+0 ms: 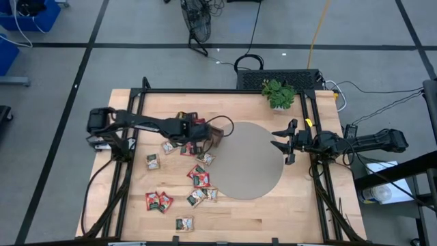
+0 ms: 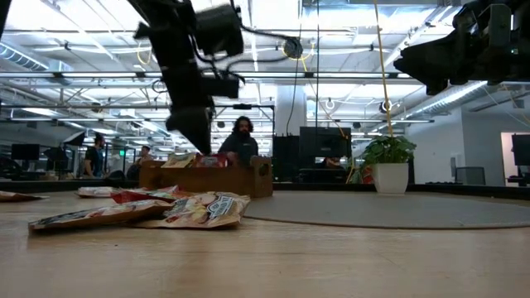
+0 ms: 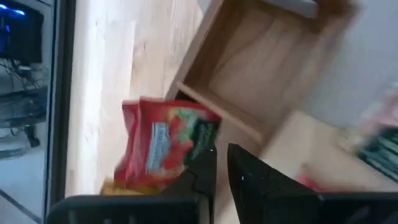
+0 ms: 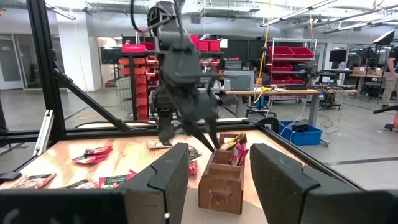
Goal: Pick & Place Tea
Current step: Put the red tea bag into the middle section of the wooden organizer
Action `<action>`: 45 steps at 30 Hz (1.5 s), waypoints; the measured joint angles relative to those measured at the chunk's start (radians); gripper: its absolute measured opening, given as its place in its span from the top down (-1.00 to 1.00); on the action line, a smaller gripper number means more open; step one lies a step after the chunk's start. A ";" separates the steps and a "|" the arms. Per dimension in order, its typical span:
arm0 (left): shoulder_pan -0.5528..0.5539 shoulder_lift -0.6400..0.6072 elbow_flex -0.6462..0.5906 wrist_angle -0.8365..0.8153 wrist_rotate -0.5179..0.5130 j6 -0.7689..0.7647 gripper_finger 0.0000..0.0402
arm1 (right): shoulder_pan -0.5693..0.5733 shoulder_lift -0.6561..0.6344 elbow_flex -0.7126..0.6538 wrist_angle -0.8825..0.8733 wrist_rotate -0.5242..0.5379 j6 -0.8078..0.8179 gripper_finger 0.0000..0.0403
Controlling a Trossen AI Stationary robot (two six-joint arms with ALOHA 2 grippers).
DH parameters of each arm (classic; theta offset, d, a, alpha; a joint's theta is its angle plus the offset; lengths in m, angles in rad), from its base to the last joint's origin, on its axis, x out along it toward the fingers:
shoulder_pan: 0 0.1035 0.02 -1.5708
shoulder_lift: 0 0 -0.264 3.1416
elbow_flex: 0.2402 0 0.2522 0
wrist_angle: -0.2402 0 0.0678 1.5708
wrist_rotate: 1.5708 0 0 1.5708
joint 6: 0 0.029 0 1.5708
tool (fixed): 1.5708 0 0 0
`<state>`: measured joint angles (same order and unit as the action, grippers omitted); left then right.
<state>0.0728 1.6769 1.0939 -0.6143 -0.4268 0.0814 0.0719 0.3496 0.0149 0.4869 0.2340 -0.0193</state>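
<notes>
My left gripper (image 3: 222,168) hangs just above the near end of the brown wooden tray (image 1: 213,137), pointing steeply down. Its fingers are open only a narrow gap, with nothing between them. A red tea sachet (image 3: 165,143) stands on edge in a tray compartment beside one finger. More sachets stick up out of the tray (image 4: 238,151). Several other tea sachets (image 1: 198,176) lie flat on the table around and in front of the tray. My right gripper (image 1: 281,143) waits open and level above the round mat's right edge.
A round grey mat (image 1: 249,160) covers the table's middle. A small potted plant (image 1: 278,93) stands at the far edge. Black frame rails (image 1: 130,171) run along both sides. A person (image 2: 241,139) sits in the room beyond the table.
</notes>
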 joint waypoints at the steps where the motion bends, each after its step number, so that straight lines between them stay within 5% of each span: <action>1: -0.011 -0.021 0.000 -0.009 0.004 -0.022 0.79 | 0.000 0.000 0.000 -0.001 0.000 0.000 0.23; 11: -0.102 -0.102 0.000 -0.126 0.186 -0.284 0.89 | 0.000 0.002 0.000 -0.006 0.000 0.000 0.23; 19: -0.098 -0.091 -0.004 -0.222 0.175 -0.550 0.72 | 0.000 0.003 0.000 -0.006 0.000 0.000 0.23; 25: -0.048 -0.091 -0.086 -0.236 0.174 -0.544 0.27 | 0.000 0.003 0.000 -0.006 0.000 0.000 0.23; 31: 0.044 -0.094 -0.240 -0.081 0.262 -0.483 -0.09 | 0.000 0.003 0.000 -0.006 0.000 0.000 0.23; 39: 0.150 -0.098 -0.344 0.176 0.463 -0.460 -0.15 | 0.000 0.002 0.000 -0.006 0.000 0.000 0.23; 45: 0.187 -0.100 -0.370 0.185 0.486 -0.487 -0.11 | 0.000 0.003 0.000 -0.006 0.000 0.000 0.23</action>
<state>0.2594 1.5764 0.7235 -0.4295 0.0593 -0.4057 0.0717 0.3523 0.0149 0.4808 0.2340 -0.0193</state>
